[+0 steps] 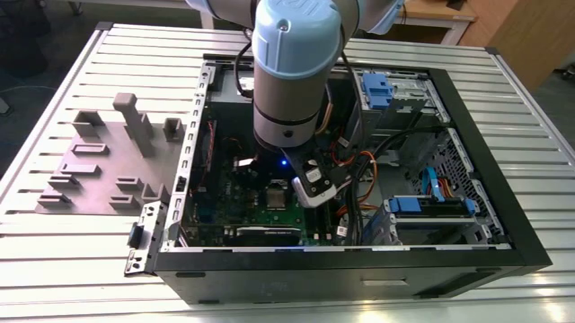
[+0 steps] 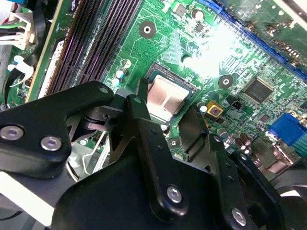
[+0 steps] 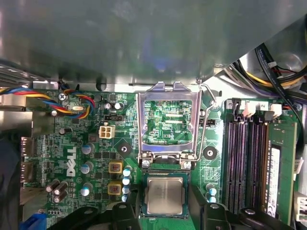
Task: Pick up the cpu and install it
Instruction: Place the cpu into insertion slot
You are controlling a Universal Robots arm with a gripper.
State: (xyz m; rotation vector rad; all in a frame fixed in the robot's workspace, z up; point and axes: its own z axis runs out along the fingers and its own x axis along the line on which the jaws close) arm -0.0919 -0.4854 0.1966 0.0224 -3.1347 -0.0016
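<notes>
the black two-fingered gripper [image 3: 165,211] is seen partly open, with its jaws just wider apart than the chip and nothing clasped between them. the cpu [image 3: 164,194], a small flat square chip with a dull silver metal top, is found directly between the two black fingers [image 3: 125,214]. it lies flat in the dark socket on the green printed motherboard [image 3: 72,139]. in both wrist views a narrow gap is seen between each finger and the nearest edge of the chip, so the chip is flanked but not touched.

just beyond the fingertips, the rectangular silver metal socket frame [image 3: 140,124] is swung open away from the chip. green board is visible through its empty window. a row of long black memory slots [image 3: 244,158] is laid alongside the gripper on one flank. a bundle of blue, yellow, red and orange wires [image 3: 38,96] is seen farther off on the other flank, past the frame.

in the exterior view the pale blue-grey cylindrical arm [image 1: 292,74] is lowered into the open black computer case [image 1: 359,279], with the gripper at its lower end close over the board. a grey plastic fixture with upright blocks [image 1: 108,161] is placed outside the case, well apart from the gripper toward the exterior view's left. it rests on the ribbed silver metal table [image 1: 72,269].
</notes>
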